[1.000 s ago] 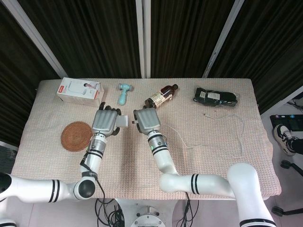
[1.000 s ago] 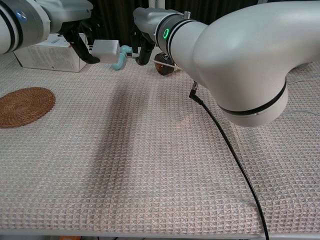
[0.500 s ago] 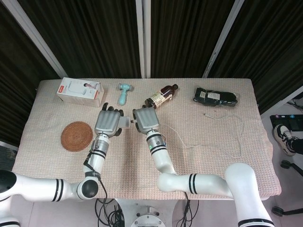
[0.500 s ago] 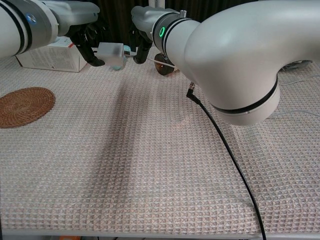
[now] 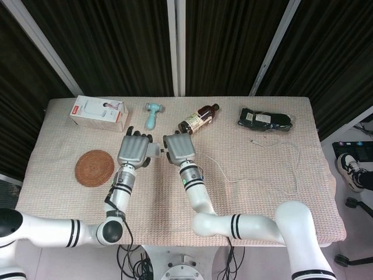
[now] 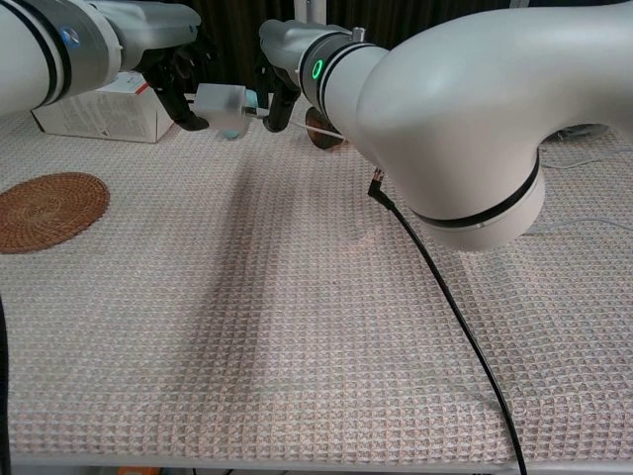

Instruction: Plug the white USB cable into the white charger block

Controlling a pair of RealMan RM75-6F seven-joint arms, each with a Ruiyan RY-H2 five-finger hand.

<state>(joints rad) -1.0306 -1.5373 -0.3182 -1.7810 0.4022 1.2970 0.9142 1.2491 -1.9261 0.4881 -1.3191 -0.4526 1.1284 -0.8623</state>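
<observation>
Two robot hands meet above the desk (image 5: 262, 192): left robot hand (image 6: 178, 74) grips the white charger block (image 6: 220, 100), right robot hand (image 6: 277, 84) apparently pinches the white USB cable (image 5: 280, 169)'s plug against it; no writing legible.

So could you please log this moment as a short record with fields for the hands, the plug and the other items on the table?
left robot hand: holds the white charger block above the table
right robot hand: holds the white USB cable by its plug end
plug: at the block's face; seating cannot be told
surface: beige woven cloth
other items: wicker coaster, white box, teal tool, brown bottle, black pouch
</observation>
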